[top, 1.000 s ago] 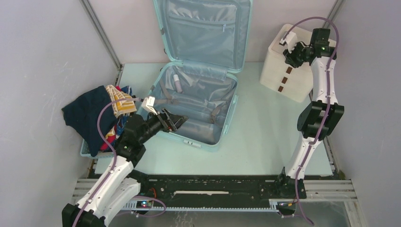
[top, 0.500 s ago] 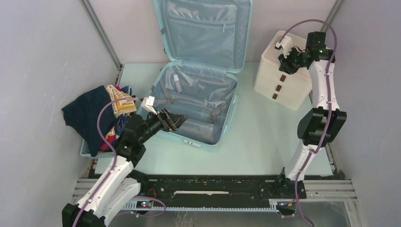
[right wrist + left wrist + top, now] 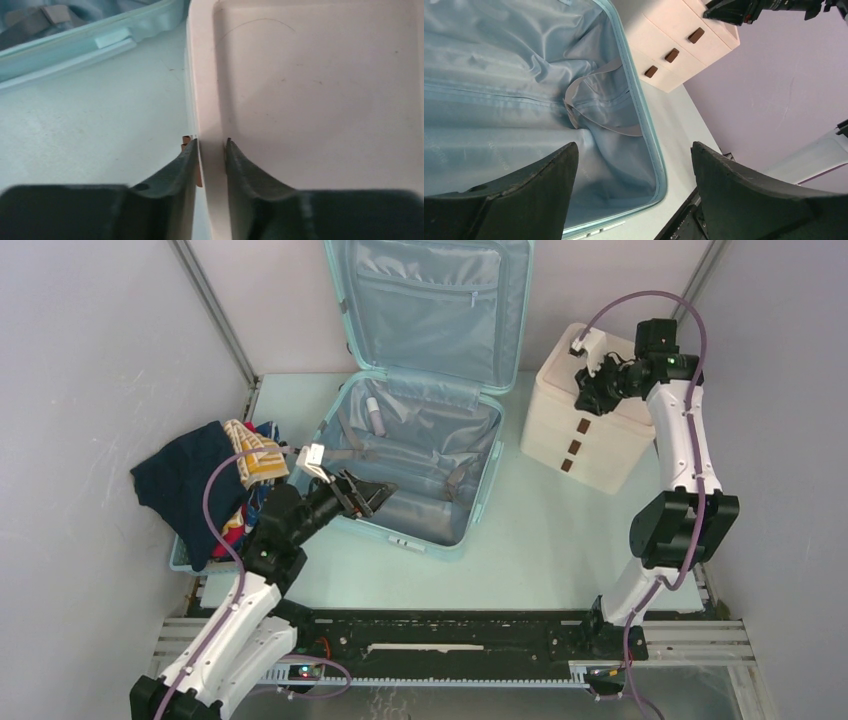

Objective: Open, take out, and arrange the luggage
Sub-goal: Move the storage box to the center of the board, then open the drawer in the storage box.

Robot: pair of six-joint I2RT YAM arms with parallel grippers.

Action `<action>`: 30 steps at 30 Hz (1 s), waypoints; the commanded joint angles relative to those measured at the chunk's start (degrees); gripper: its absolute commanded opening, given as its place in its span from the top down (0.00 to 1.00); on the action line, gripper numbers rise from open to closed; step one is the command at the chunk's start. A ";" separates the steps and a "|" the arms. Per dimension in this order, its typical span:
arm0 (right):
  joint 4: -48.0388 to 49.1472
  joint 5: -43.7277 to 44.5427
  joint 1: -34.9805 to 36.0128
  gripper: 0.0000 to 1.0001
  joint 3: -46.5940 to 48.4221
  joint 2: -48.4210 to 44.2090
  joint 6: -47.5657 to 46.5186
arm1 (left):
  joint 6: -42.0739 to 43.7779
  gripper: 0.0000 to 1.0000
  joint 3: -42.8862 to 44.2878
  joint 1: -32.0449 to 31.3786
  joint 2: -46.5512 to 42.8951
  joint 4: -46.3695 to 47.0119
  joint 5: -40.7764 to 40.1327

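Luggage (image 3: 430,455) lies open. My left gripper (image 3: 383,492) hangs over its edge, spread wide. My right gripper (image 3: 212,145) pinches the white box (image 3: 600,452) rim.

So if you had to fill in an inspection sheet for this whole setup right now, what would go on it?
Surface: pale green table, flat.
Job's things: suitcase lies open, its lid upright against the back wall; small tube inside, rear left.
Clutter: clothes heaped over a basket at left; cream drawer box at right.
Grippers: left tool open, over the suitcase's near left corner; right tool closed on the drawer box's top rim.
Cables: purple cables loop from both arms.
Surroundings: plain walls, metal posts in the back corners.
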 commanded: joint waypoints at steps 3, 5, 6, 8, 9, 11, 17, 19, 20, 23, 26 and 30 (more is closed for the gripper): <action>-2.22 -2.64 1.52 0.34 -3.71 -7.71 7.87 | -0.69 0.13 0.29 0.00 -3.98 -0.58 1.14; 0.58 -2.06 1.43 0.23 -5.96 -10.96 9.01 | -0.85 0.13 0.36 0.00 -5.17 -1.47 0.87; 1.71 -1.86 1.36 0.19 -6.83 -12.42 9.57 | -0.90 0.13 0.49 0.01 -5.60 -1.77 0.83; 3.13 -1.96 1.05 0.13 -8.21 -15.18 10.87 | -1.10 0.13 0.87 0.01 -6.33 -2.23 0.70; 3.53 -2.43 0.89 0.09 -8.52 -16.67 11.88 | -1.26 0.13 0.90 0.00 -6.52 -2.37 0.66; 3.67 -4.81 0.65 0.00 -8.89 -19.54 13.02 | -1.66 0.13 0.99 0.00 -6.75 -2.39 0.80; 1.47 -18.74 0.92 0.01 -11.48 -29.37 15.32 | -1.40 0.12 1.77 0.00 -6.81 -4.85 1.19; -0.62 -22.93 2.10 0.00 -12.40 -32.53 12.26 | -0.91 0.13 2.63 0.00 -6.55 -6.32 0.87; -2.09 -24.11 3.26 0.00 -12.66 -33.90 9.96 | -0.79 0.13 3.13 0.00 -6.34 -6.75 0.65; -8.16 -26.19 8.17 0.00 -11.46 -36.72 3.31 | -0.86 0.13 4.39 0.00 -5.34 -7.12 0.00; -14.07 -27.71 13.34 0.00 -8.09 -37.18 -1.74 | -1.22 0.13 5.97 -0.01 -3.43 -7.17 -0.22; -16.80 -33.85 15.78 0.00 -9.92 -39.00 -3.48 | -3.66 0.12 8.51 -0.07 -0.65 -5.72 0.61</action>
